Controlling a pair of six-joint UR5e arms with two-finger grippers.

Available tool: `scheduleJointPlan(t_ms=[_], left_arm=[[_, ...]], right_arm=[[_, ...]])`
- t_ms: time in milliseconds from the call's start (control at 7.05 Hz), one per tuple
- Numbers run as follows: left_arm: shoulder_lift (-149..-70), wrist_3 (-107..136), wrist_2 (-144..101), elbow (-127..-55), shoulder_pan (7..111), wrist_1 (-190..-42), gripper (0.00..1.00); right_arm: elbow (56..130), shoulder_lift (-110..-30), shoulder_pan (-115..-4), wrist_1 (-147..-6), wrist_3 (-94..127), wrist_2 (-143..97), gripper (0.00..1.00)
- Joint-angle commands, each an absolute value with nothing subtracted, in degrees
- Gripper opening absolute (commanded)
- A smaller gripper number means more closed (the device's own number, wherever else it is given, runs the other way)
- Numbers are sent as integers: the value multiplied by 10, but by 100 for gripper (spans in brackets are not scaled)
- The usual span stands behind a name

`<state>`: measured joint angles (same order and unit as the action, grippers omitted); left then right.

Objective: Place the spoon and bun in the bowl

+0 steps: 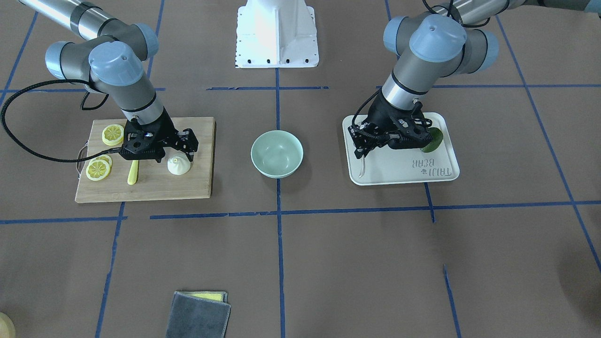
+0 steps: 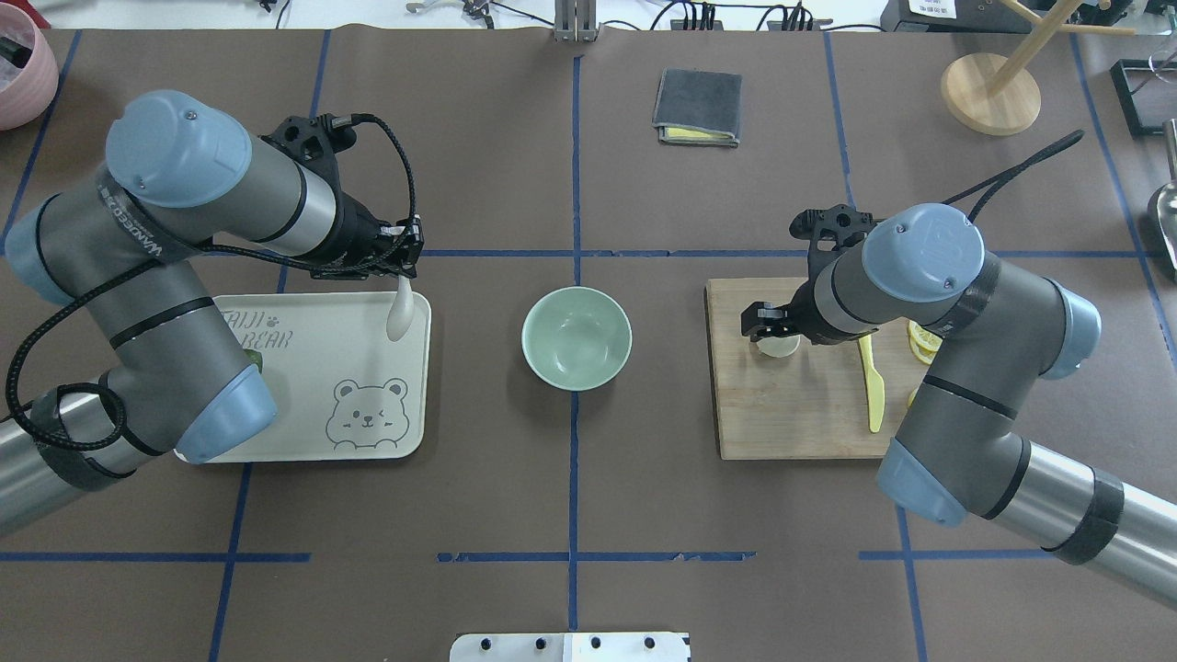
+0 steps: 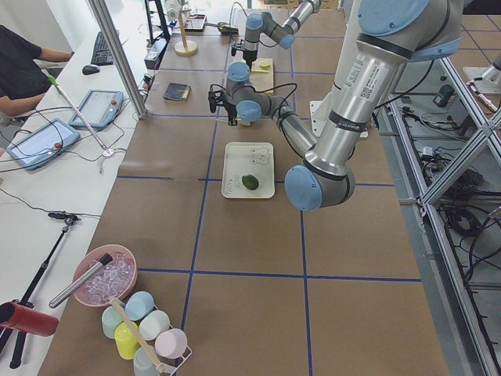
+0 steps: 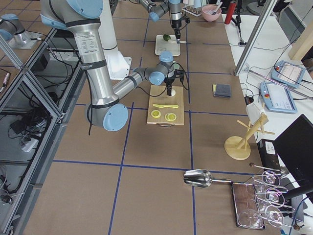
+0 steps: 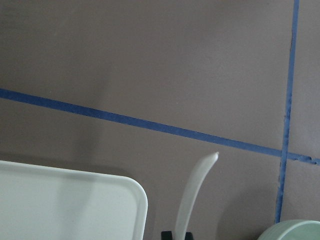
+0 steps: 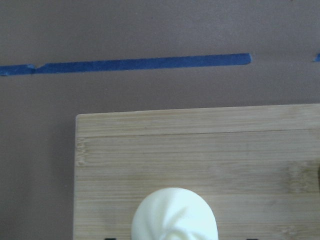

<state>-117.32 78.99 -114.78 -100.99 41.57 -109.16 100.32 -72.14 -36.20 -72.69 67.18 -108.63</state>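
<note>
While the left end effector [image 2: 402, 274] is hanging just past the corner of the flat off-white rectangular tray printed with a bear [image 2: 303, 405], its jaws are pinching together on the handle of the small off-white soup spoon [image 2: 399, 313]. The spoon is dangling scoop-down at the tray corner nearest the round pale mint-green bowl [image 2: 577, 337]. In the left wrist view it is showing edge-on against the brown bench, with the bowl's rim peeking in at the lower right.

The bowl is sitting at the bench's middle, on a line of blue tape [image 2: 574, 460], with a strip of bare brown bench lying between it and the tray.

On the other side, the right end effector [image 1: 184, 149] is hovering over the small white pleated steamed bun [image 1: 179, 165], its jaws standing apart. Whether they are touching the bun I cannot tell. The bun is resting on the rectangular bamboo cutting board [image 1: 155, 188], near the edge that faces the bowl.

Sharing the board, behind the arm, are a long yellow plastic knife [image 1: 133, 172] and yellow lemon slices [image 1: 113, 134]. A round green fruit [image 1: 433, 140] is lying on the tray, partly under the left wrist. A folded grey cloth [image 2: 699, 103] is lying well apart from everything, at the far side of the bench.
</note>
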Motion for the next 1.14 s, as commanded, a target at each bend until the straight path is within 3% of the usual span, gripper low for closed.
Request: scheduleJointPlan(t_ms=[0,142,709,993], left_arm=[[-1185,792,-1149,-1004,414,-1092,0],[-1199,819,-1149,-993,412,-1096,0],[-1288,935,-1143,-923,377,-1106,0],[-1311,963,-1113,-857,365,-1193,0]], right_arm=[[1002,-720,-361,-727,671,-1086,25],[1004,-719,-362,-727,671,-1089,0],[1018,-711,-396,-729,667,-1114,0],[1023,-711,-429,-727,661,-1151,0]])
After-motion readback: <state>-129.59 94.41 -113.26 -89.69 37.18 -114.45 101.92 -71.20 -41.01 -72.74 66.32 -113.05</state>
